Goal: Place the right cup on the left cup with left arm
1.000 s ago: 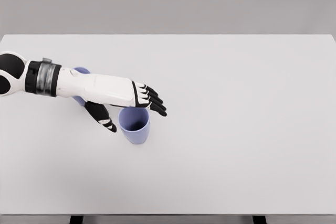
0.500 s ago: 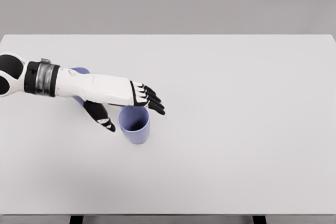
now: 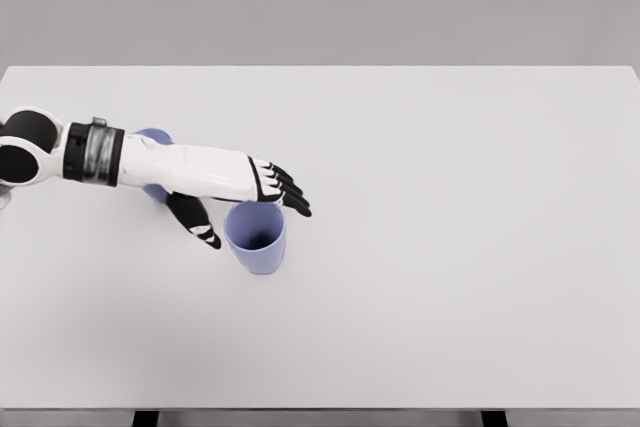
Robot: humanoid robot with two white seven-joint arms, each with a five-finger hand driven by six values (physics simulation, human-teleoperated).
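Left hand (image 3: 235,190) slightly retracted, fingers (image 3: 290,192) spread above smooth cup (image 3: 256,237)

A white table (image 3: 480,247) is seen, spanning nearly the whole view. An upright lilac cup (image 3: 257,238) is set left of its middle. A second lilac cup (image 3: 153,137), mostly hidden, is placed near the left edge.

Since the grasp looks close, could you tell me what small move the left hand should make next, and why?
Probably close the left hand around the upright lilac plastic cup. The fingers reach past its far rim and the thumb hangs at its left, both spread, so the cup is bracketed but not gripped. The other lilac cup is mostly hidden behind the forearm.
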